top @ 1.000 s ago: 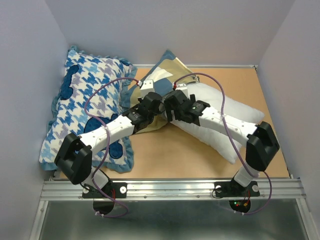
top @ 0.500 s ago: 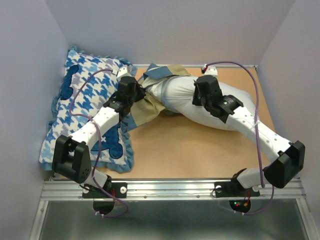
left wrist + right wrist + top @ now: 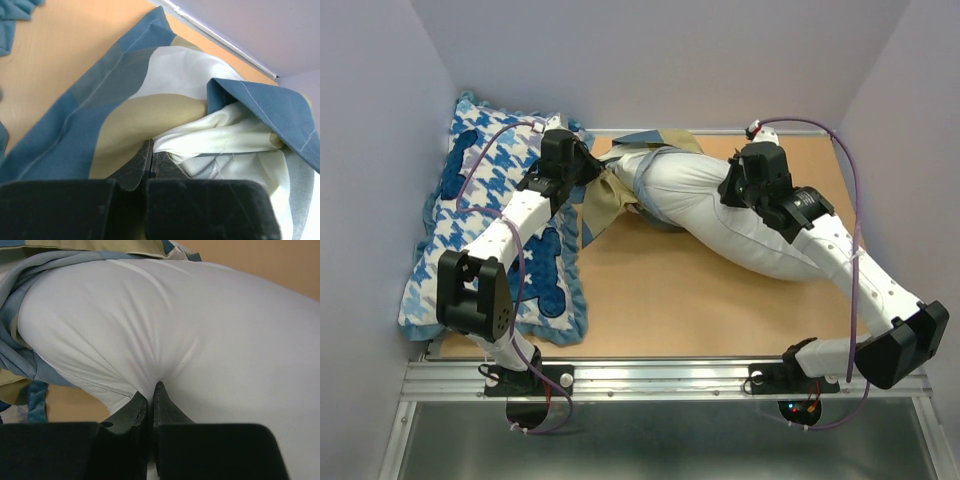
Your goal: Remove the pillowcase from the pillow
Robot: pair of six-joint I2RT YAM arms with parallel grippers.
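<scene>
Pinching a fold of the pillowcase (image 3: 120, 120), the left gripper (image 3: 150, 152) has its jaws pressed together, with tan and cream fabric caught between the two fingertips. In the top view this left gripper (image 3: 588, 168) sits just off the far right corner of the houndstooth cushion (image 3: 485, 225), and its arm lies diagonally across that cushion.

The pillowcase (image 3: 603, 200) is bunched directly beside the cushion's right edge, its tan panel hanging against the cushion's blue frill. Blue, tan and cream blocks are visible in the left wrist view, with a blue-edged flap folded over the cream lining.

The pillow (image 3: 695, 200) extends away from the cushion to the right, slanting toward the near side of the table (image 3: 670, 300). Only the end nearest the cushion is wrapped in gathered pillowcase fabric; the rest of the pillow is bare and white.

The right gripper (image 3: 732, 188) rests on the pillow's bare middle, well apart from the cushion. In the right wrist view the right gripper (image 3: 150, 392) is closed tight on a small pucker of the pillow (image 3: 200, 325), creases radiating from the fingertips.
</scene>
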